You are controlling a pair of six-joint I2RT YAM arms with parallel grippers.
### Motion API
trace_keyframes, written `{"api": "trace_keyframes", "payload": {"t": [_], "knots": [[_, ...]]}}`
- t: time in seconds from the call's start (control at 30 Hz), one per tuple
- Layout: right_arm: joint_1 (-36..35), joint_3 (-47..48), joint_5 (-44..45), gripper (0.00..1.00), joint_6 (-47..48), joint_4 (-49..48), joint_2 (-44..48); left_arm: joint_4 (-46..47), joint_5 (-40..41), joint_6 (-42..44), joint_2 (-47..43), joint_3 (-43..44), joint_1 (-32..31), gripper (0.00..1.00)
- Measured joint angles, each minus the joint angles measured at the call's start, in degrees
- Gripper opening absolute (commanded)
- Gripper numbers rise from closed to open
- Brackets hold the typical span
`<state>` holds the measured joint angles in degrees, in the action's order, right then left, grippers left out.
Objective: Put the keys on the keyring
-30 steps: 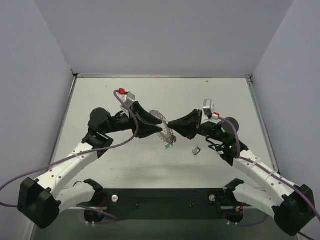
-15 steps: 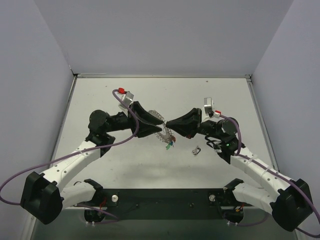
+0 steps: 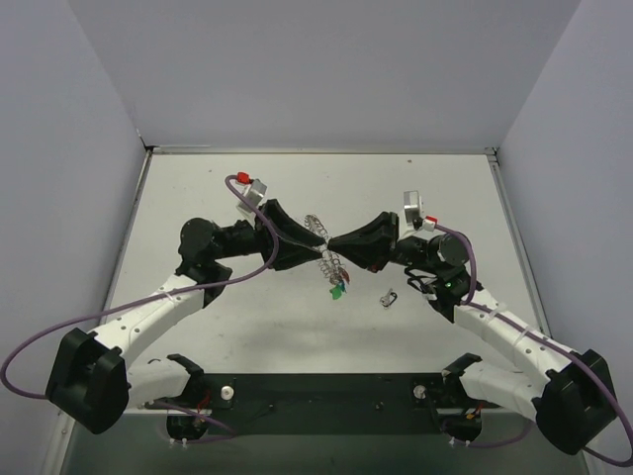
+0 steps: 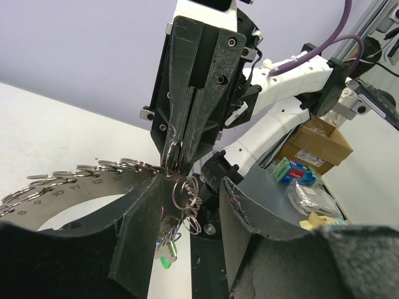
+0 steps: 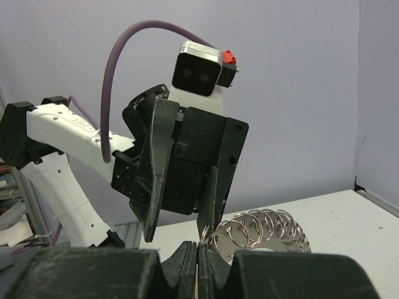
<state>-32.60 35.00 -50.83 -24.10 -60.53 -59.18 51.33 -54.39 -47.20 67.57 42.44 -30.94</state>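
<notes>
The keyring (image 3: 318, 228) is a chain of silvery rings hanging between the two gripper tips above the table. My left gripper (image 3: 316, 247) stands open, and some rings of the chain are between its fingers. My right gripper (image 3: 334, 246) is shut, its tips pinching the chain partway along. In the right wrist view the rings (image 5: 265, 227) fan out just right of the shut gripper (image 5: 198, 248). The keys (image 3: 337, 289), green and blue heads showing, dangle from the lower rings (image 4: 164, 252). A silvery metal piece (image 3: 389, 297) lies loose on the table.
The white table (image 3: 198, 188) is walled on three sides. The dark base plate (image 3: 316, 401) with both arm mounts runs along the near edge. Purple cables (image 3: 237, 188) loop over both wrists.
The left gripper has stayed about where it was. The ring chain now hangs more bunched and steeper, and the keys have shifted a little right. Both jaws kept their state.
</notes>
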Motion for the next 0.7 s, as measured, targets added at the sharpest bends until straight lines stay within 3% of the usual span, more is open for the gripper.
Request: {"api": "trace_keyframes", "payload": {"t": [0.7], "knots": [[0.4,0.0,-1.7,0.0,-3.0,-7.3,-3.7,10.4,-0.5,-6.5,4.4,-0.6,0.9,0.45]]}}
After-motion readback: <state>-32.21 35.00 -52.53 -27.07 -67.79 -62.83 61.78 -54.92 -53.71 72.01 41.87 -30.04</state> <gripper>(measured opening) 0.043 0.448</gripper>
